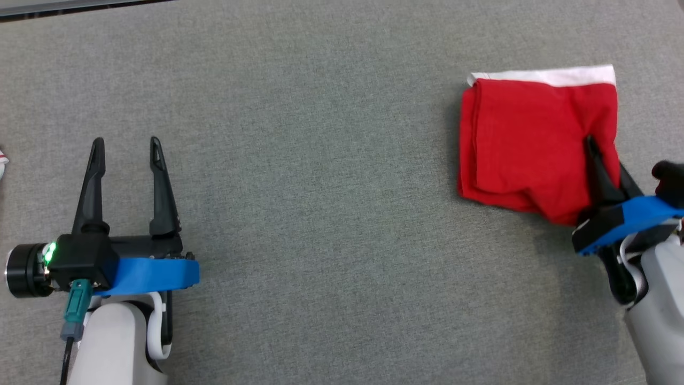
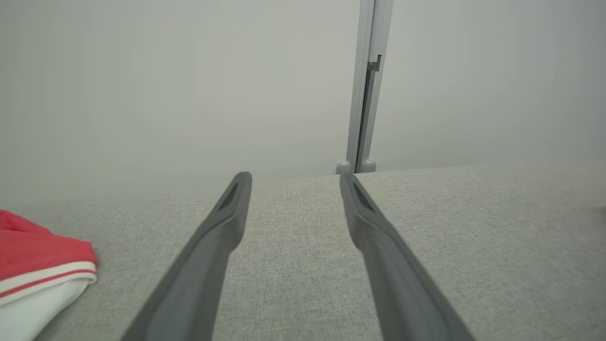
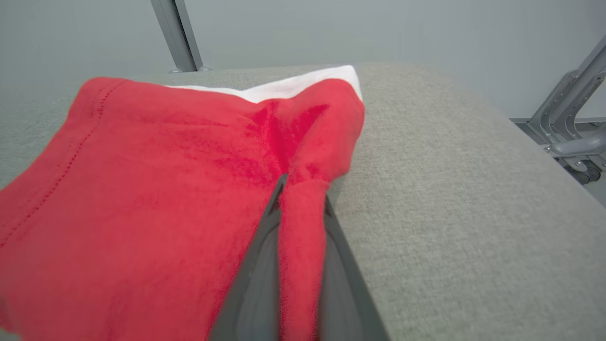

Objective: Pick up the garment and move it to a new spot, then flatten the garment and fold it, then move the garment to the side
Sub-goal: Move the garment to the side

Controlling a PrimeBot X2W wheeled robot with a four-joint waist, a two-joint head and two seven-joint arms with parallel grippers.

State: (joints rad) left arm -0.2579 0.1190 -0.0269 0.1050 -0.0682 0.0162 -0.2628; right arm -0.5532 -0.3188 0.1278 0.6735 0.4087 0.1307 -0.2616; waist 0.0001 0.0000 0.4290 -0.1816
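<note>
The right gripper (image 1: 601, 160) is pinching the already folded red garment (image 1: 529, 133), apparently beginning its final move aside, while the left gripper (image 1: 126, 141) is hovering spread and empty.

Grey fabric-covered bench (image 1: 331, 214) before a plain pale wall (image 2: 165, 80); upright metal post (image 2: 367, 94) at far edge; wheeled metal frame (image 3: 565, 97) beside.

On table (image 1: 320, 203), far R: garment (image 1: 523, 144)
</note>
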